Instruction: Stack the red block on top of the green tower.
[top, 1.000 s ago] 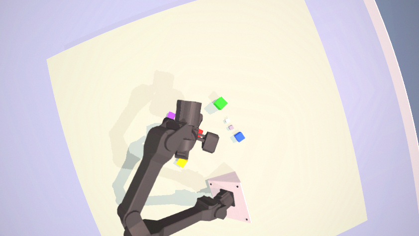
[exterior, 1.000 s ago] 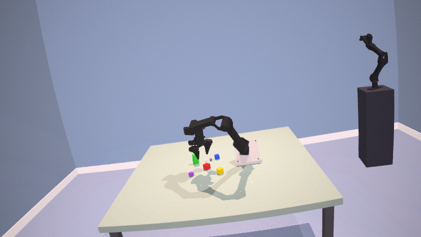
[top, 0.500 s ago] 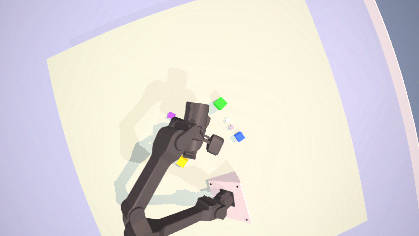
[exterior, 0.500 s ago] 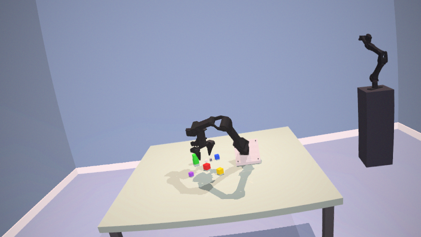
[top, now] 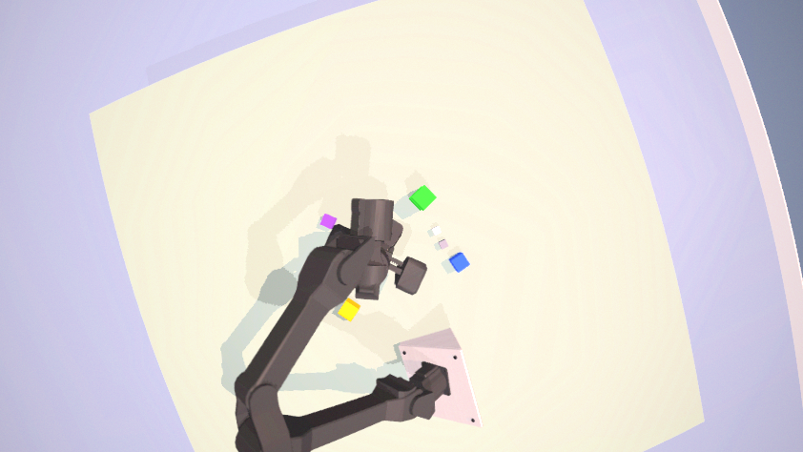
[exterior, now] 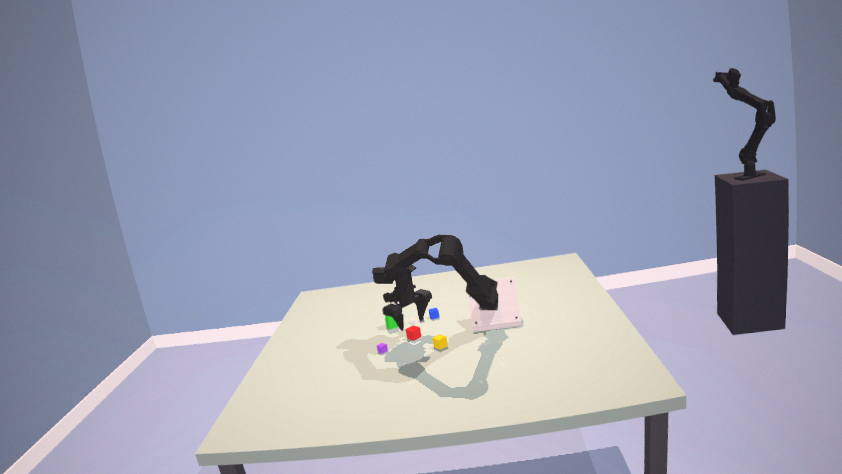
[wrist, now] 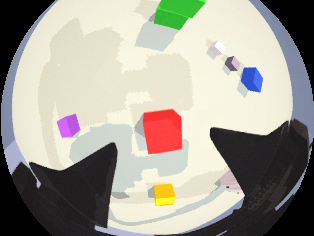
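Note:
The red block [exterior: 413, 333] [wrist: 163, 132] sits on the table; the arm hides it in the top view. My gripper [exterior: 411, 323] [wrist: 163, 137] is open and empty, pointing down above the red block. In the wrist view the block shows in the gap between the two fingertips, slightly beyond them. The green tower [top: 422, 197] [exterior: 391, 322] [wrist: 180, 12] stands apart from the red block, at the top of the wrist view, where its upper part is cut off. In the exterior view a finger partly covers the tower.
A purple block [top: 328, 220] [exterior: 381, 348] [wrist: 68, 125], a yellow block [top: 348, 310] [exterior: 440, 342] [wrist: 164, 194] and a blue block [top: 459, 261] [exterior: 434, 313] [wrist: 252, 79] lie around the red block. A small white block [top: 436, 230] [wrist: 217, 47] and a small pinkish block [top: 442, 244] [wrist: 232, 63] lie between tower and blue block.

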Action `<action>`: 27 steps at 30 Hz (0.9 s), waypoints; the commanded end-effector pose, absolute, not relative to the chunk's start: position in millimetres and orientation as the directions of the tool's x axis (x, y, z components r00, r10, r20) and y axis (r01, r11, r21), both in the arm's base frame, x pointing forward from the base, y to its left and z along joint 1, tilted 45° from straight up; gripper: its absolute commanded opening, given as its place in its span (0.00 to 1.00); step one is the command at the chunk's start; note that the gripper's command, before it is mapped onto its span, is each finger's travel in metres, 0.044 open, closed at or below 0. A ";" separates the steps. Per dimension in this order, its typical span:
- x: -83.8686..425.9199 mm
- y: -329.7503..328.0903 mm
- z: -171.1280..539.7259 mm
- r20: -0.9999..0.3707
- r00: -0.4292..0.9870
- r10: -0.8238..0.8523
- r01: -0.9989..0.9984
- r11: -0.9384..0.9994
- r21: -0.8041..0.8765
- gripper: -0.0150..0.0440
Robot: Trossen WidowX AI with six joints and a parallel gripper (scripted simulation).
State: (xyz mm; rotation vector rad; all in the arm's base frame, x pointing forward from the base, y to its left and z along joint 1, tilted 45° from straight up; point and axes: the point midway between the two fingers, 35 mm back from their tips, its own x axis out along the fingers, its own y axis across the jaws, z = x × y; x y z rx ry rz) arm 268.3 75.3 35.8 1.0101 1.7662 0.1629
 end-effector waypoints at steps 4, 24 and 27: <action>266.2 84.1 26.9 -0.711 -0.100 0.696 0.556 0.632 0.540 1.00; 262.1 104.4 7.5 -0.709 -0.101 0.698 0.556 0.630 0.542 1.00; 262.1 104.4 7.5 -0.709 -0.101 0.698 0.556 0.630 0.542 1.00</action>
